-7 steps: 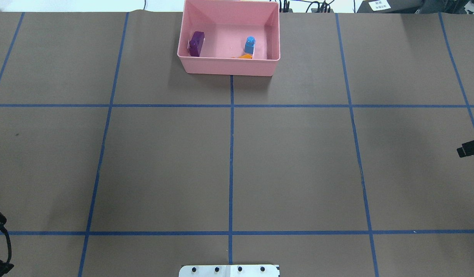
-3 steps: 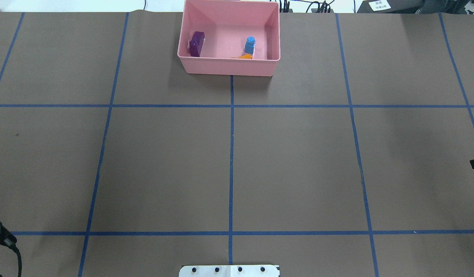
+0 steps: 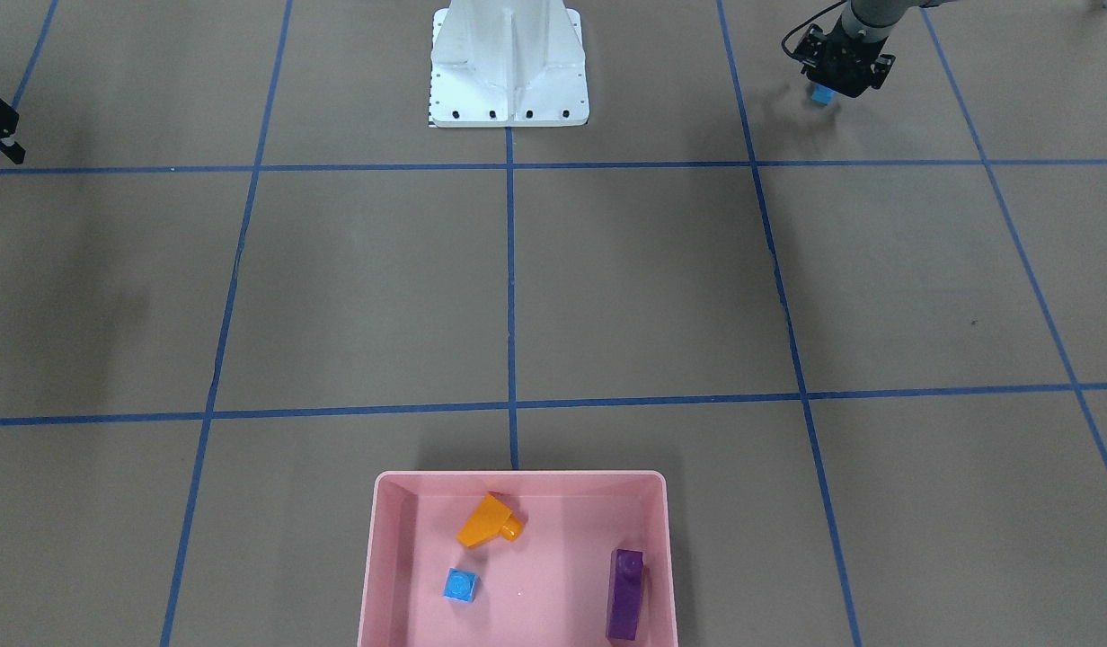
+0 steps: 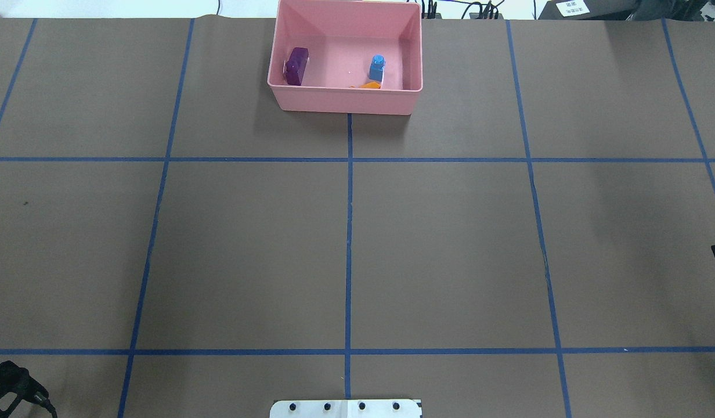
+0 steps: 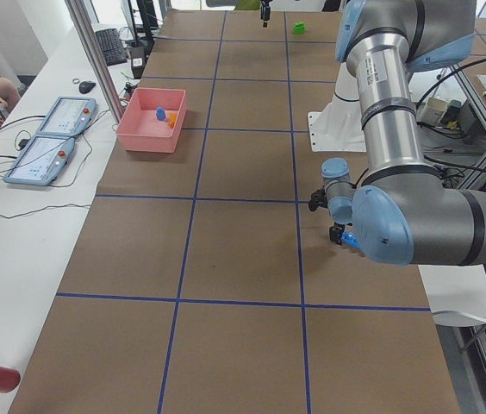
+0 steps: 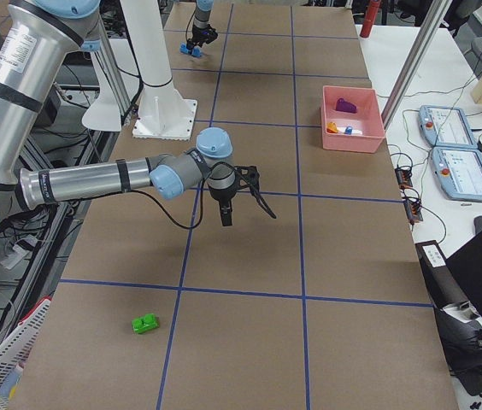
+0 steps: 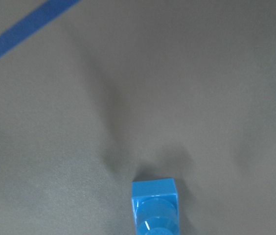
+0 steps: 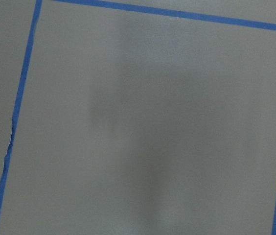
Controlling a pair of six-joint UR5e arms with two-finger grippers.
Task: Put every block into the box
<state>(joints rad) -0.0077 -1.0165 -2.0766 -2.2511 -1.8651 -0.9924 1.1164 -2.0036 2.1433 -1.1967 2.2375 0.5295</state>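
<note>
The pink box (image 3: 518,474) (image 4: 346,100) sits at the table's far middle. In it lie a purple block (image 3: 625,593) (image 4: 296,65), an orange block (image 3: 486,521) (image 4: 370,86) and a small blue cube (image 3: 460,585) (image 4: 376,68). Another blue block (image 3: 820,93) (image 7: 155,205) (image 5: 349,237) is at table level near the robot's left side. My left gripper (image 3: 836,83) (image 4: 9,392) hangs right over it; its fingers are open. A green block (image 6: 145,323) (image 5: 298,28) lies on the robot's right. My right gripper (image 6: 243,209) (image 3: 1,135) hovers open and holds nothing.
The white robot base (image 3: 509,81) (image 4: 346,409) stands at the near middle edge. A side table beyond the box carries two tablets (image 5: 53,129) (image 6: 455,154) and cables. A white basket (image 6: 2,367) sits off the table's corner. Blue tape lines grid the brown table.
In the overhead view my left gripper has slid down and slightly inward at the bottom left corner. My right gripper has drawn back toward the right edge. The blocks in the box have not moved.
</note>
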